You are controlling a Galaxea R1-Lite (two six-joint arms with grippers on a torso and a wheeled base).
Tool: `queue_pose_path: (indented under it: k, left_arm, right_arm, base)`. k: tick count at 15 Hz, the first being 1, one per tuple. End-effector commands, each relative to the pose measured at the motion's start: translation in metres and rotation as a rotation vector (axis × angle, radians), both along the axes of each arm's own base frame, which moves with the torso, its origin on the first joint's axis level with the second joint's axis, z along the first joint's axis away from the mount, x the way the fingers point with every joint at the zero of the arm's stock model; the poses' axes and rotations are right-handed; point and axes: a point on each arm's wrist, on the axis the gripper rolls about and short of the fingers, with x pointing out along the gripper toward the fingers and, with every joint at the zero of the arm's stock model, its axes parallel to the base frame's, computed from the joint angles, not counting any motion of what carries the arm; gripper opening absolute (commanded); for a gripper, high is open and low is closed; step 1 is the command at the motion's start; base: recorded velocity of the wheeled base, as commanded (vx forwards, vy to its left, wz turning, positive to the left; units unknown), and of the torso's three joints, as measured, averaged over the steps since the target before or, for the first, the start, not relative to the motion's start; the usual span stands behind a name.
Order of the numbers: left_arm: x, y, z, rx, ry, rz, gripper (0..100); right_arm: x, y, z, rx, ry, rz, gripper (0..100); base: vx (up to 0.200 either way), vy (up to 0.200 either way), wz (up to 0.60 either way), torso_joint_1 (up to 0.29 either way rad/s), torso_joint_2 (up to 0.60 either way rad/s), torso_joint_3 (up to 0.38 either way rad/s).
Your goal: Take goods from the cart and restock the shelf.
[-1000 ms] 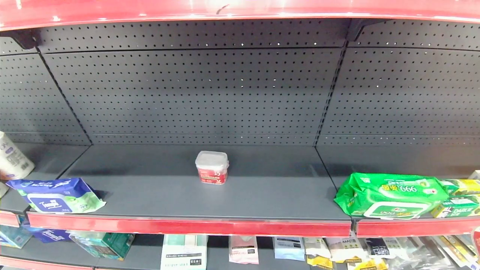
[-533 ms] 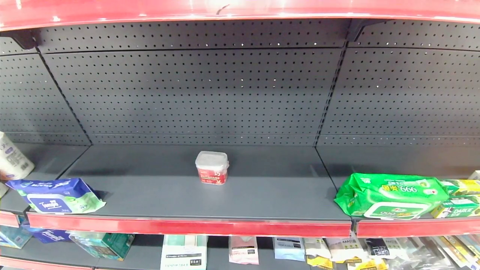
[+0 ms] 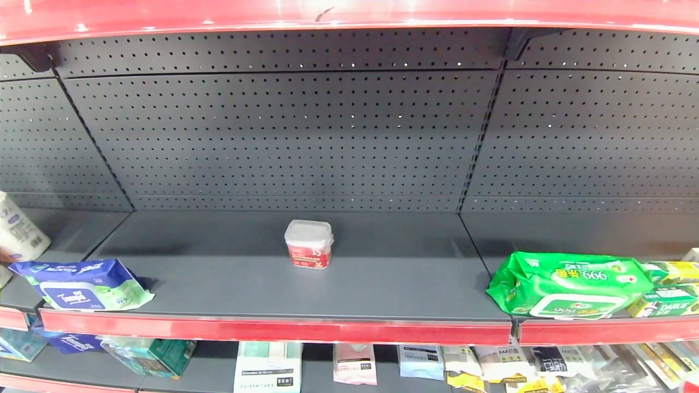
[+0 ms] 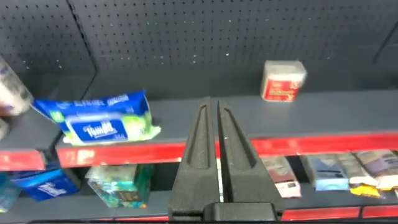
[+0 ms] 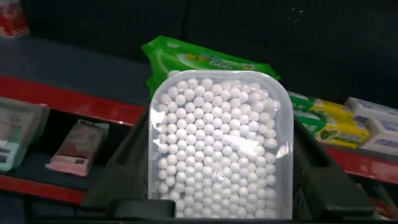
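two tubs in play here. the first, a red-labelled tub [image 3: 308,243] with a frosted lid, stands upright and alone in the middle of the dark shelf [image 3: 382,295]; what's inside it i can't make out. the second is a clear lidded box [image 5: 221,162] packed tight with white cotton-bud heads. the right gripper [image 5: 221,127] has it clamped, a dark finger [image 5: 124,168] on each long side, out in front of the shelf and off to the right of the red-labelled tub. well to that tub's right a green wipes pack [image 3: 568,284] lies flat, with green-and-yellow cartons [image 3: 663,300] just beyond it. well to the tub's left, a blue wipes pack [image 3: 82,284] sits at the front edge, and a white bottle [image 3: 16,232] farther left. the left gripper [image 4: 212,112] hangs before the shelf, left of the tub, its fingers pressed to a bare slit with nothing between them. below the tub, sachets [image 3: 355,363] line the lower shelf [image 3: 213,371].
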Motion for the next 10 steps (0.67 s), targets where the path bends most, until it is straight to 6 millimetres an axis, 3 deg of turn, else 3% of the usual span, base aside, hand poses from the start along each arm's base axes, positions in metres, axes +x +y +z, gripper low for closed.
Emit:
queue_pose_path:
  k: [1, 4, 5, 6, 7, 10]
  left_arm:
    - [0.041, 0.001, 0.010, 0.018, 0.179, 0.042, 0]
    - [0.079, 0.001, 0.018, 0.027, 0.277, 0.061, 0]
    - [0.107, 0.001, 0.024, 0.055, 0.314, 0.048, 0]
    - [0.107, 0.001, 0.024, 0.055, 0.314, 0.048, 0]
    - [0.140, 0.000, 0.021, 0.059, 0.363, 0.002, 0]
    - [0.173, -0.004, 0.005, 0.064, 0.412, -0.201, 0]
  right_arm:
    - [0.000, 0.000, -0.008, 0.008, 0.001, 0.017, 0]
    - [0.001, 0.001, -0.013, 0.011, 0.006, 0.019, 0]
    - [0.001, 0.001, -0.014, 0.014, 0.008, 0.022, 0]
    - [0.001, 0.001, -0.014, 0.014, 0.008, 0.022, 0]
    - [0.002, 0.000, -0.014, 0.017, -0.009, -0.013, 0]
    - [0.002, 0.002, -0.016, 0.056, -0.002, 0.073, 0]
  base:
    - [0.000, 0.000, 0.00, 0.000, 0.00, 0.000]
    - [0.000, 0.000, 0.00, 0.000, 0.00, 0.000]
    - [0.000, 0.000, 0.00, 0.000, 0.00, 0.000]
    - [0.000, 0.000, 0.00, 0.000, 0.00, 0.000]
    - [0.000, 0.000, 0.00, 0.000, 0.00, 0.000]
    - [0.000, 0.000, 0.00, 0.000, 0.00, 0.000]
